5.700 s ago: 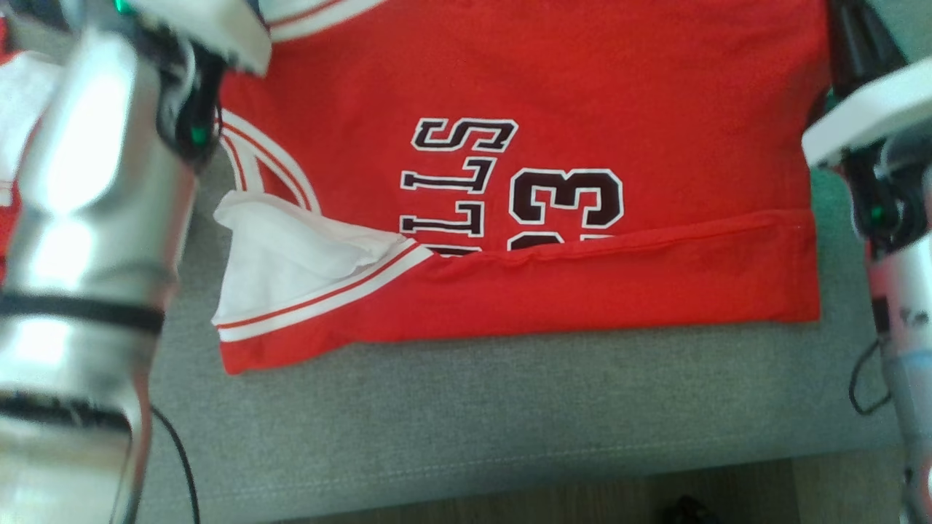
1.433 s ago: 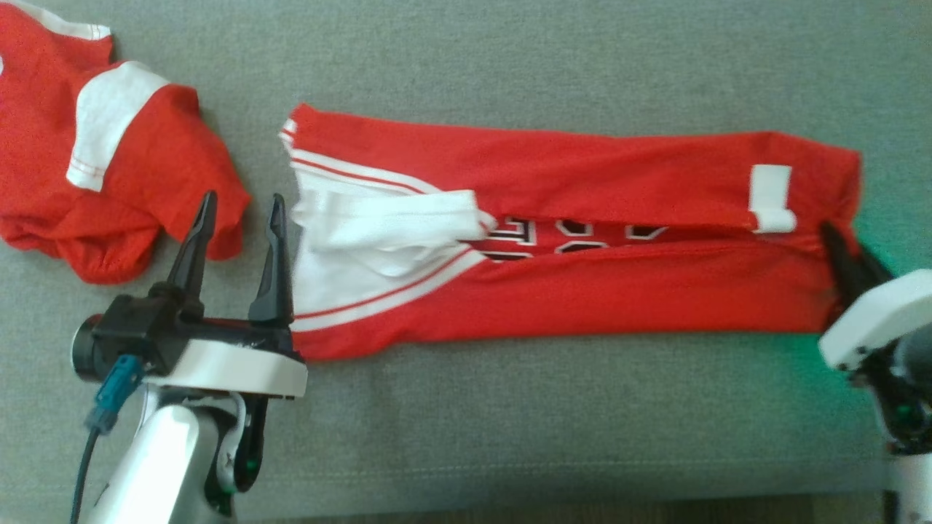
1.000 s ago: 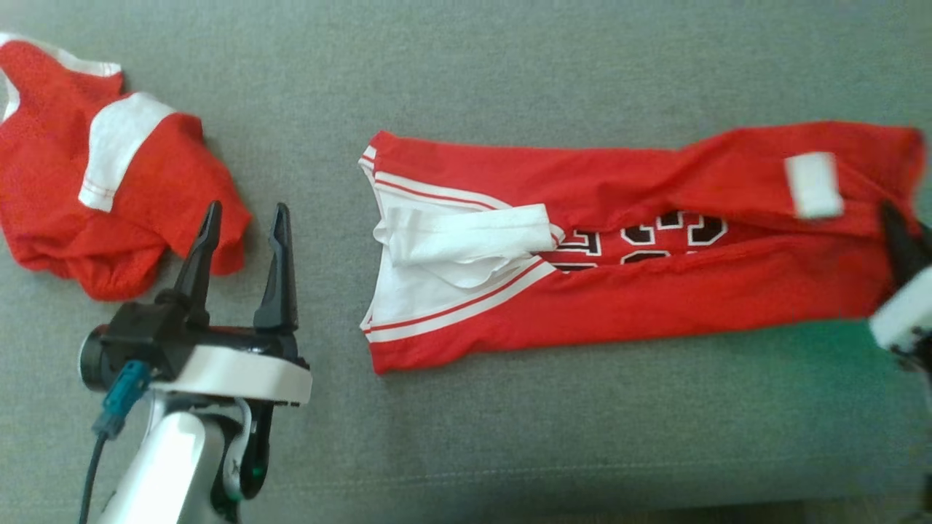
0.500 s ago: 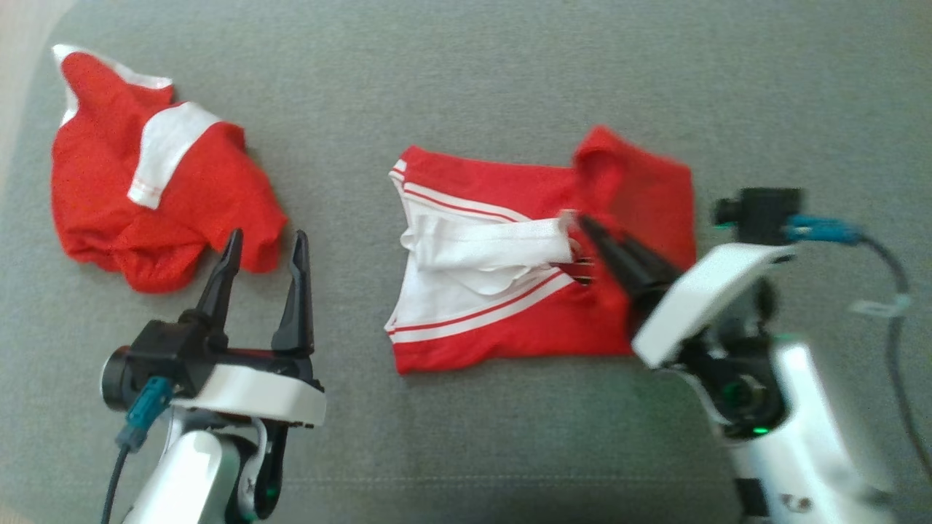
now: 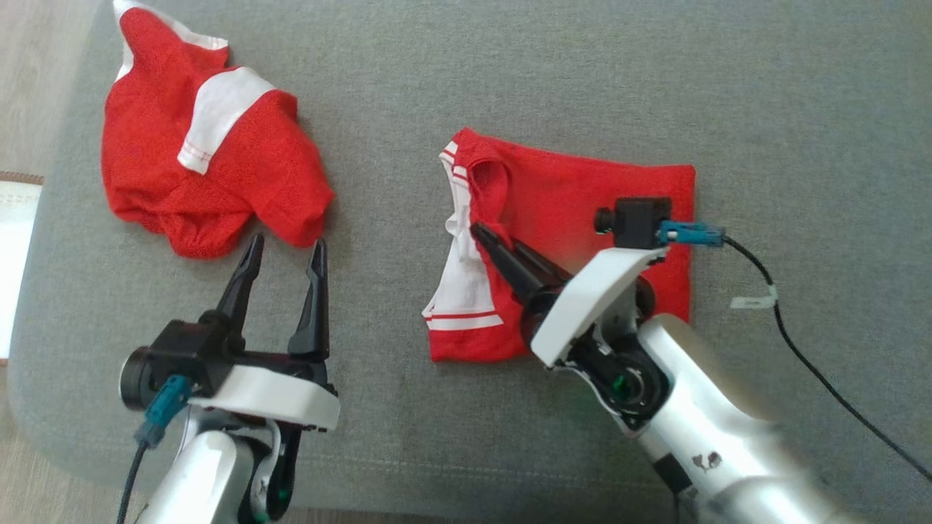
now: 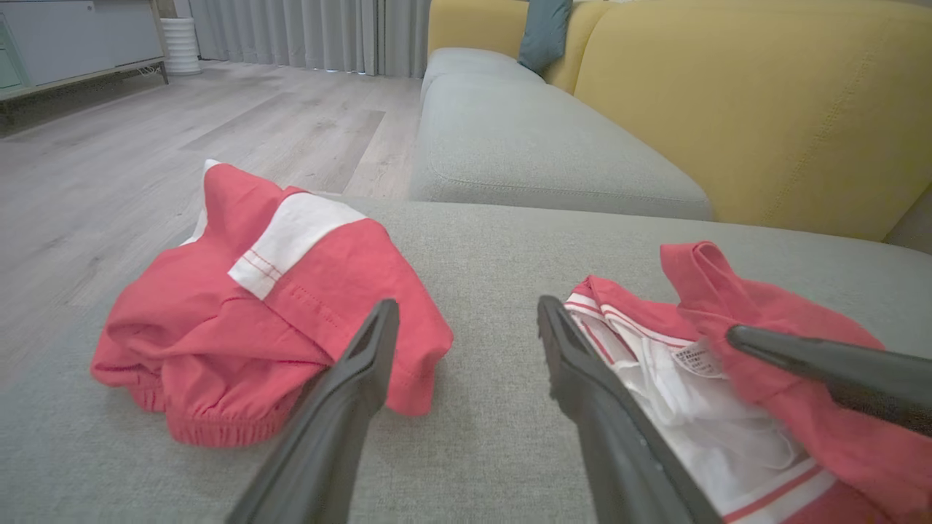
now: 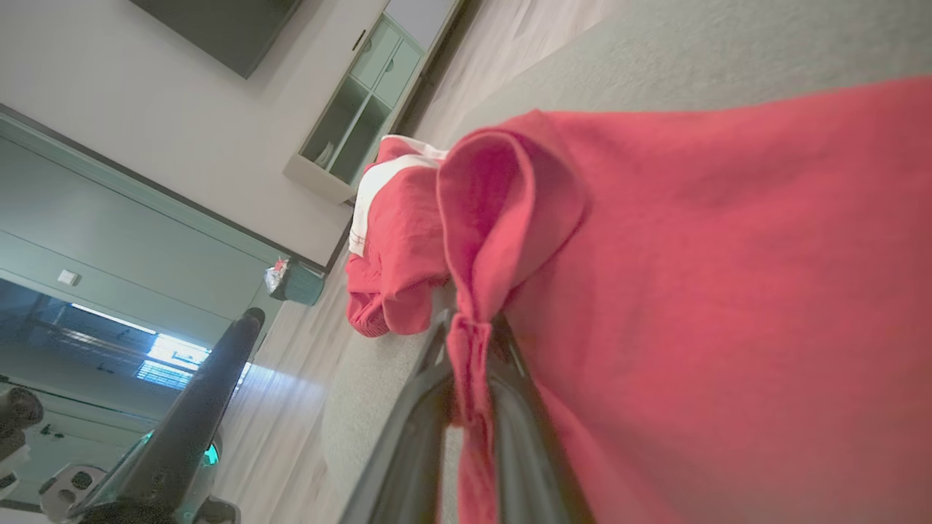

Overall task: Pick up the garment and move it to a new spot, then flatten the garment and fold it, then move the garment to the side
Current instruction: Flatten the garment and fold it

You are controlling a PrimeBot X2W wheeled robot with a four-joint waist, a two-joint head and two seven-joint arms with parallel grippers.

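Head view, with both wrist views. The garment (image 5: 582, 196), a red jersey with white trim, lies folded into a compact rectangle near the middle of a grey sofa cushion (image 5: 510, 73). Its white-trimmed end faces the robot's left, and a red layer is laid over most of the rest.

The right gripper (image 5: 484, 236) reaches across the garment from the lower right. Its jaws are closed on a bunched fold of the red fabric close to the white-trimmed end. In the right wrist view this fold rises between the two dark fingers (image 7: 422, 407) and opens into a loose loop above them.

The left gripper (image 5: 287, 241) hovers over bare cushion at the lower left, its jaws spread wide and holding nothing. In the left wrist view one finger points toward each heap of cloth, touching neither.

A second red garment (image 5: 211, 175), with a white panel, lies crumpled near the cushion's far left corner, well apart from the folded one. A dark cable (image 5: 801, 349) trails from the right wrist across the cushion. Pale wooden floor (image 5: 36, 73) borders the cushion on the left, and a yellow backrest (image 6: 728, 109) stands behind it.
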